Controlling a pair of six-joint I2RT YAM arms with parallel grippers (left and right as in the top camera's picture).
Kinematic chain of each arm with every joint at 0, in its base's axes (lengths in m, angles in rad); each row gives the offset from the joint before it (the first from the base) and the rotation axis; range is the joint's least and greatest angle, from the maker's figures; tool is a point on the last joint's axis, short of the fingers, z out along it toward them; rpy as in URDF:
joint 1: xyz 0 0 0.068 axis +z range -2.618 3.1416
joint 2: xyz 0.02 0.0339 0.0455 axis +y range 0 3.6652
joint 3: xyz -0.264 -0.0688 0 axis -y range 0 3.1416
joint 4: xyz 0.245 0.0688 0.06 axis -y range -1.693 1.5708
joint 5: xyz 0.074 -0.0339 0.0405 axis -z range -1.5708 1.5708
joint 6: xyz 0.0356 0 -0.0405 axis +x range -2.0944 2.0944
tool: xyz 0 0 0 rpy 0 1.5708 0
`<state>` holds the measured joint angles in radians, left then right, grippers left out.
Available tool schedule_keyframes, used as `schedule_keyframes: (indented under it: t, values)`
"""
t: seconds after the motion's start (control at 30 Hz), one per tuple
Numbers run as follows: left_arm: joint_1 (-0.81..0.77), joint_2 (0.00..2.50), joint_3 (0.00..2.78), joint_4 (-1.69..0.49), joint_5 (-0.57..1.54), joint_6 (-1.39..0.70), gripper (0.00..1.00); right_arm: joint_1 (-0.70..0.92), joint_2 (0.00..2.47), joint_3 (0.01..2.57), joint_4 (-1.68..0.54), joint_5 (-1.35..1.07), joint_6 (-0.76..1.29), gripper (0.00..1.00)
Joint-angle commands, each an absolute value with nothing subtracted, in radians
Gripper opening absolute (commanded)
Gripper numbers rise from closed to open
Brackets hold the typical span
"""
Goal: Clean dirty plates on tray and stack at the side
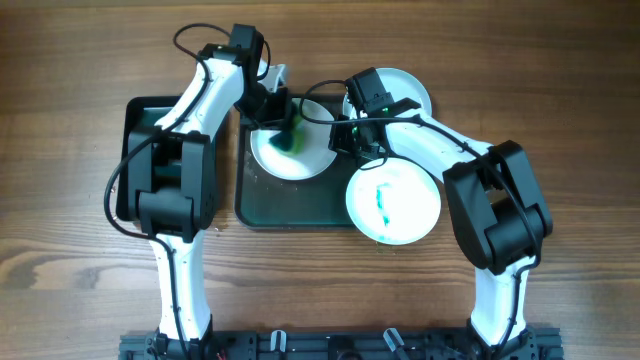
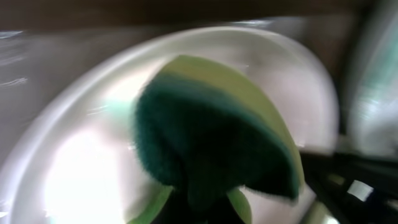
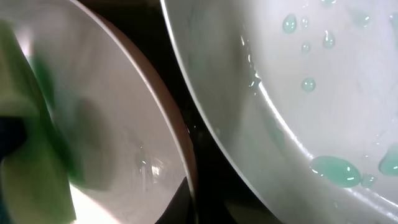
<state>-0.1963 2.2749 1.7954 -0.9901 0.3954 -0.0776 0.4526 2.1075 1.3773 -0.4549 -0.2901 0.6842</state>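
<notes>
The near plate (image 1: 393,203) hangs over the tray's (image 1: 290,207) right front corner, with its green smear not wiped yet. Further in, on the tray's back half, sits the mid plate (image 1: 268,158). My left gripper (image 1: 289,128) pinches the sponge (image 1: 292,140) down on it. My right gripper (image 1: 343,135) is at that plate's right edge, and its fingers are shut. The far plate (image 1: 415,90) lies over the tray's right back corner. I think the near plate comes next. It lies right of the sponge and toward me, closer to my right arm.
</notes>
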Motion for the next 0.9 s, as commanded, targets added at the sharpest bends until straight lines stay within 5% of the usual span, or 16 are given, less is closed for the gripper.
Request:
schedule_keyframes:
  t: [0.0,0.43,0.87]
  values:
    - [-0.193,2.292,1.798,-1.033,-0.001,-0.360,0.04,0.451,2.136,1.363,-0.469,-0.226,0.669,0.04]
    - [-0.190,1.935,1.902,-1.142,-0.006,-0.397,0.04,0.467,1.995,1.363,-0.514,-0.211,0.495,0.04]
    - [-0.189,1.953,1.897,-1.143,-0.013,-0.398,0.04,0.954,1.730,1.363,-0.734,1.221,0.301,0.04]
